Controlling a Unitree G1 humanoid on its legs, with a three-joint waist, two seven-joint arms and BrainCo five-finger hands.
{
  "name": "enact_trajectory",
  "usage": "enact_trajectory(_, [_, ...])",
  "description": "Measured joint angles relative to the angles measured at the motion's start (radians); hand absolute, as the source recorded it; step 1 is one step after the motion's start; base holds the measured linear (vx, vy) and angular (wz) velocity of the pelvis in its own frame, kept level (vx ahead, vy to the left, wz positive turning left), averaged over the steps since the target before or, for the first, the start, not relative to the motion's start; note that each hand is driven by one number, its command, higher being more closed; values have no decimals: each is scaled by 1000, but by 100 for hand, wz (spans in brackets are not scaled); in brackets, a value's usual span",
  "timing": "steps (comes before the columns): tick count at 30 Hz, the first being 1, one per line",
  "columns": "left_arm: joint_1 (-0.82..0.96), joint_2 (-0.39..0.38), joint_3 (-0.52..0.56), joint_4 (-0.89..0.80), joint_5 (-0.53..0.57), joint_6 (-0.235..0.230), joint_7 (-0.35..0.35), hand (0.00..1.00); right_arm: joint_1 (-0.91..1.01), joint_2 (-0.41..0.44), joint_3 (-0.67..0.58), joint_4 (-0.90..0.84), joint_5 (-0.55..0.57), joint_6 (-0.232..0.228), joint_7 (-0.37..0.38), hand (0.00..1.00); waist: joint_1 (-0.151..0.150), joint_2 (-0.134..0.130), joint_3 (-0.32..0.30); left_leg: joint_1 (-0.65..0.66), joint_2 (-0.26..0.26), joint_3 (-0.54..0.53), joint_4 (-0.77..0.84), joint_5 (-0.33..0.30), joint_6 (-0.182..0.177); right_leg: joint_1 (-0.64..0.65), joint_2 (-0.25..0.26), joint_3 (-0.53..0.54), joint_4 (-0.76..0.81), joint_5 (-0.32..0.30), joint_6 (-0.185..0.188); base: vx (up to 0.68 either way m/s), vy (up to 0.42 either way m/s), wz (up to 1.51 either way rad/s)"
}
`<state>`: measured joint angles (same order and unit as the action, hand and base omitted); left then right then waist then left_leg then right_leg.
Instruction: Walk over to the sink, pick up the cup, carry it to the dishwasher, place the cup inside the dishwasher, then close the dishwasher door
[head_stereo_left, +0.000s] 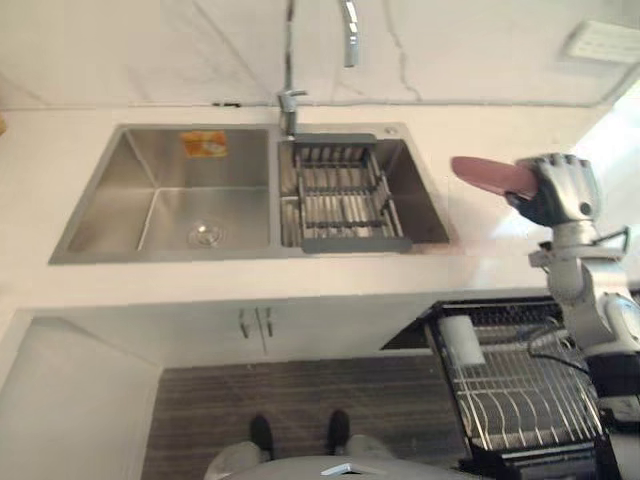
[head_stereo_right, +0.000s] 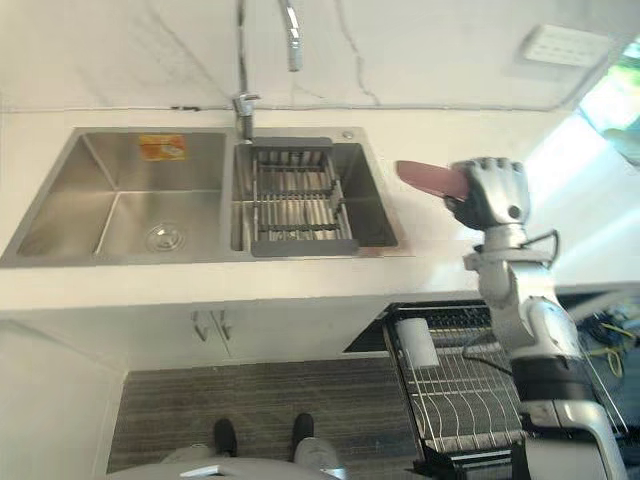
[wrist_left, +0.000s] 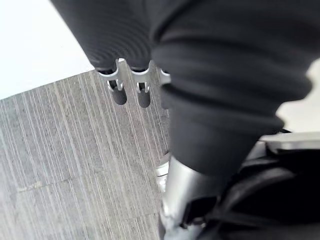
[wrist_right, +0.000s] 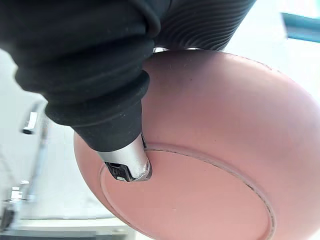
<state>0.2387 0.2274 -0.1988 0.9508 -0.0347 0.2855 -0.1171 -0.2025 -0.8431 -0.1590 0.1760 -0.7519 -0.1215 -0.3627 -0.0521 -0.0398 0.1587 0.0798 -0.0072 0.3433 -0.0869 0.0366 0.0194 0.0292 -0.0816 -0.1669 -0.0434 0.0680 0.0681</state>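
One small slip could be spoiling things, I think: the right hand (head_stereo_left: 560, 190) is pinching the smooth pink bowl (head_stereo_left: 488, 175) between thumb and fingers, up in the air over the white counter (head_stereo_left: 480, 262) just beside the sink (head_stereo_left: 110, 190), and it could be sliding out or bumping the counter edge going down to the open dishwasher rack (head_stereo_left: 520, 400). The left hand (wrist_left: 120, 92) is hanging loose and empty over the grey striped floor (wrist_left: 60, 150).

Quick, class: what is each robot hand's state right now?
Left robot hand: open, holding nothing.
Right robot hand: closed on the bowl.
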Motion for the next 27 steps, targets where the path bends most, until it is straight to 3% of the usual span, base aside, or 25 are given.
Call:
enact_trajectory(4, [12,-1,-2,6,-3,8,2,0,104,-54,-97,67,6,17,-82,100,-30,-7,-13,10,-3,48,0,-18,0,-17,0,50,3,2,6,35,33,-41])
enact_trajectory(10, [30,-1,-7,12,-33,43,3,0,192,-91,-283,207,100,38,-210,100,-80,-11,-41,36,-8,112,0,-43,-1,-30,0,110,15,-1,16,22,21,-31])
enact_trajectory(16, [43,-3,-6,13,-82,60,5,0,262,-107,-323,241,148,10,-238,100,-102,-7,-44,42,-21,127,0,-58,7,-31,-10,127,21,-11,17,-14,18,-12])
enact_trajectory(23, [38,-3,-3,12,-82,65,8,0,269,-18,-312,241,158,0,-236,100,-90,2,-49,35,-38,126,0,-67,19,-37,-27,126,22,-15,23,-3,12,1])
enact_trajectory(27, [33,-1,-4,12,-113,65,23,0,229,63,-252,278,178,41,-231,100,-85,17,-45,12,-47,124,6,-65,26,-67,-35,124,30,-3,26,68,10,5])
